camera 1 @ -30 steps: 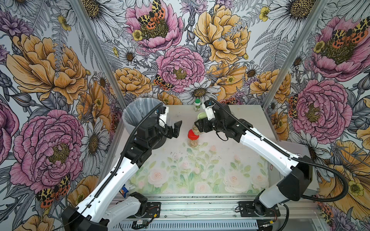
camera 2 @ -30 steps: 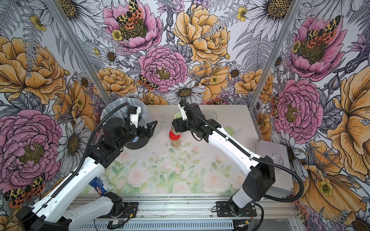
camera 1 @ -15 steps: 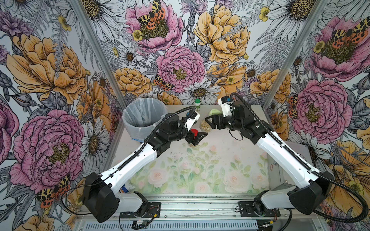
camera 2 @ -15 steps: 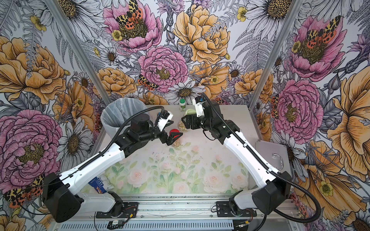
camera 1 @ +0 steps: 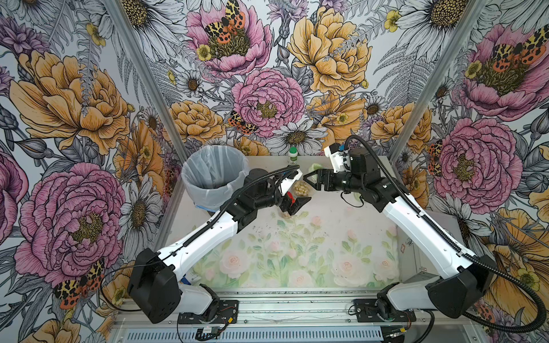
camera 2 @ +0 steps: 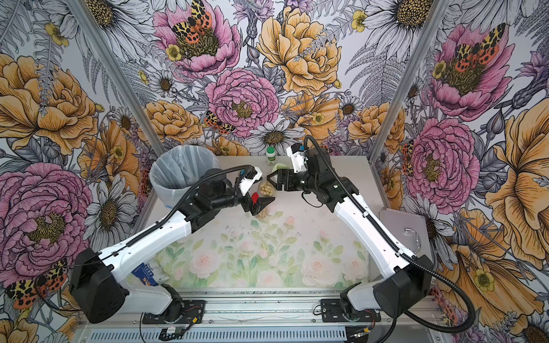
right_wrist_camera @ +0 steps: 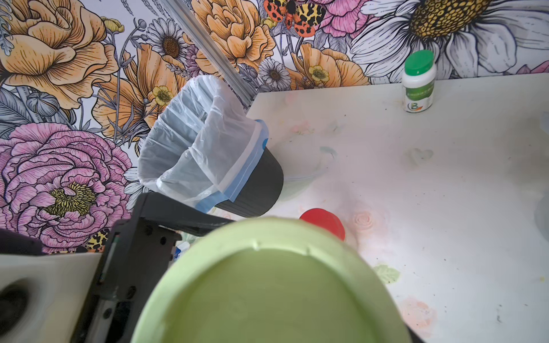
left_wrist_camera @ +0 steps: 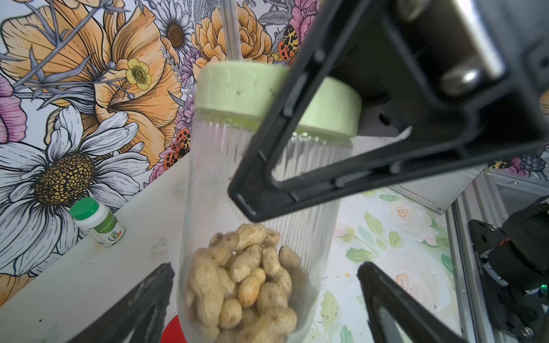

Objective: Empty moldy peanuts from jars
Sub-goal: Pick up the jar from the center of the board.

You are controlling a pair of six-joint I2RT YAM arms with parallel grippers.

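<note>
My right gripper [camera 1: 310, 181] is shut on the pale green lid [left_wrist_camera: 237, 89] of a clear ribbed jar [left_wrist_camera: 208, 184], held off the table at the back middle. The moldy peanuts [left_wrist_camera: 246, 282] lie heaped in its lower part and show through the glass in both top views [camera 1: 301, 188] [camera 2: 266, 188]. That lid [right_wrist_camera: 267, 297] fills the near part of the right wrist view and hides the fingers. My left gripper [camera 1: 293, 204] [left_wrist_camera: 264, 267] is open, its fingers either side of this jar and clear of it. A red-lidded jar [camera 1: 288, 198] [right_wrist_camera: 323, 221] stands just under it.
A black bin with a white liner [camera 1: 214, 175] [right_wrist_camera: 208, 148] stands at the back left. A small white bottle with a green cap [camera 1: 293, 156] [left_wrist_camera: 98, 222] is against the back wall. A grey case stands off the right edge.
My left gripper has travelled from beside the bin to the jars, still open. My right gripper, still shut on the green-lidded jar, has shifted slightly to the right.
</note>
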